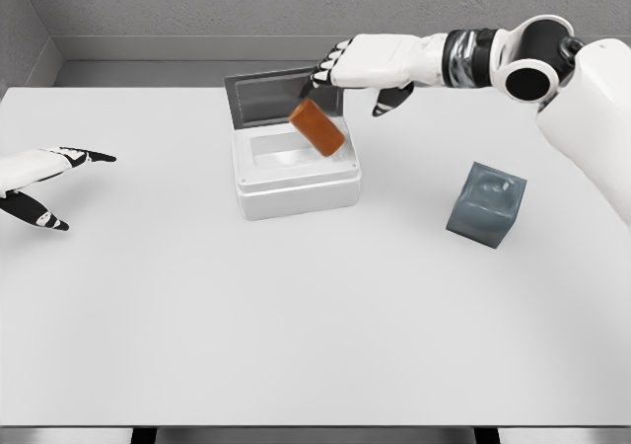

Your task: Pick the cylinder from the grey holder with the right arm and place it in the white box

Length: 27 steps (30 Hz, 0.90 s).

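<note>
One orange cylinder [317, 127], tilted | above white box [296, 183] | right hand [357, 69] seemingly releasing it

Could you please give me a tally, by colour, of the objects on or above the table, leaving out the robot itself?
Orange: 1, the cylinder
White: 1, the box
Grey: 1, the holder
Total: 3

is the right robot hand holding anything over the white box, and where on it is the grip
No. The right robot hand has let go of the orange cylinder, tilted above the open white box. The left robot hand holds nothing.
</note>
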{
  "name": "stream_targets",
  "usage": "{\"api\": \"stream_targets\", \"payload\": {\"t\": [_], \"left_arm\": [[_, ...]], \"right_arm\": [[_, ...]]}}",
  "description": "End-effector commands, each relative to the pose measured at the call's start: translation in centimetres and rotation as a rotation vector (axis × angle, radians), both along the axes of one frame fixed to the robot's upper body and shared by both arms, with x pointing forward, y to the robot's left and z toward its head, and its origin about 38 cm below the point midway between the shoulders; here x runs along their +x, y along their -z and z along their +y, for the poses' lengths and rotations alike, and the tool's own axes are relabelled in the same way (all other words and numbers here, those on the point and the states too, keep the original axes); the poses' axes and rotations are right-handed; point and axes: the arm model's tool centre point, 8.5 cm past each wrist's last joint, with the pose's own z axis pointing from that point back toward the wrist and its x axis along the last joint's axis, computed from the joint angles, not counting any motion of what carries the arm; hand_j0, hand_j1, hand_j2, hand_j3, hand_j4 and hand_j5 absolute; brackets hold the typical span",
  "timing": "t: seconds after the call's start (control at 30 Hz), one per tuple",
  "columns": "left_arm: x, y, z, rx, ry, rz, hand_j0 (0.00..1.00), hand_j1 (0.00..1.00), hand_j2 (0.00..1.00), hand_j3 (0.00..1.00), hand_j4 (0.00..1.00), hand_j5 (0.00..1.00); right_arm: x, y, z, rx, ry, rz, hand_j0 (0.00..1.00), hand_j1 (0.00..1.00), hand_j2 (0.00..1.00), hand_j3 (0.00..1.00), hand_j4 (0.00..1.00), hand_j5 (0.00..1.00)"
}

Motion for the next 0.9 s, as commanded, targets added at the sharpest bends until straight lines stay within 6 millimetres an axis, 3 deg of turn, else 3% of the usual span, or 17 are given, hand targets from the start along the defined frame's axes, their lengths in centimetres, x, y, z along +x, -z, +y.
{"api": "stream_targets", "payload": {"t": [0.0, 0.07, 0.13, 0.17, 0.23, 0.3, 0.4, 0.57, 0.87], "left_arm": [[0.0, -0.1, 0.1, -0.006, -0.004, -0.002, 1.00, 1.00, 1.00, 1.00, 1.00, 1.00], [0.0, -0.1, 0.1, -0.006, -0.004, -0.001, 1.00, 1.00, 1.00, 1.00, 1.00, 1.00], [0.0, -0.1, 0.1, -0.006, -0.004, -0.001, 1.00, 1.00, 1.00, 1.00, 1.00, 1.00], [0.0, -0.1, 0.1, -0.006, -0.004, -0.001, 1.00, 1.00, 1.00, 1.00, 1.00, 1.00], [0.0, -0.1, 0.1, -0.006, -0.004, -0.001, 1.00, 1.00, 1.00, 1.00, 1.00, 1.00], [0.0, -0.1, 0.1, -0.006, -0.004, -0.001, 1.00, 1.00, 1.00, 1.00, 1.00, 1.00], [0.0, -0.1, 0.1, -0.006, -0.004, -0.001, 1.00, 1.00, 1.00, 1.00, 1.00, 1.00], [0.0, -0.1, 0.1, -0.005, -0.004, -0.002, 1.00, 1.00, 1.00, 1.00, 1.00, 1.00], [0.3, -0.2, -0.1, -0.021, -0.009, -0.009, 1.00, 1.00, 1.00, 1.00, 1.00, 1.00]], "right_arm": [[0.2, -0.4, -1.4, 0.010, 0.029, -0.004, 1.00, 1.00, 1.00, 1.00, 1.00, 1.00], [0.3, 0.0, -6.0, -0.020, 0.109, 0.003, 1.00, 1.00, 1.00, 1.00, 1.00, 1.00], [-0.2, 0.7, -12.2, -0.019, 0.225, 0.018, 1.00, 1.00, 1.00, 1.00, 1.00, 1.00], [-0.9, 0.2, -17.3, -0.020, 0.324, 0.011, 1.00, 1.00, 1.00, 1.00, 1.00, 1.00], [-2.4, 1.1, -23.1, -0.030, 0.442, 0.036, 1.00, 1.00, 1.00, 1.00, 1.00, 1.00], [-3.6, 2.2, -27.0, -0.025, 0.531, 0.066, 1.00, 1.00, 1.00, 1.00, 1.00, 1.00], [-4.0, 3.6, -27.7, -0.026, 0.550, 0.096, 1.00, 1.00, 1.00, 1.00, 1.00, 1.00], [-3.9, 4.2, -27.2, -0.021, 0.542, 0.106, 1.00, 1.00, 1.00, 1.00, 1.00, 1.00], [-3.7, 4.2, -26.9, -0.012, 0.540, 0.108, 1.00, 1.00, 1.00, 1.00, 1.00, 1.00]]}}
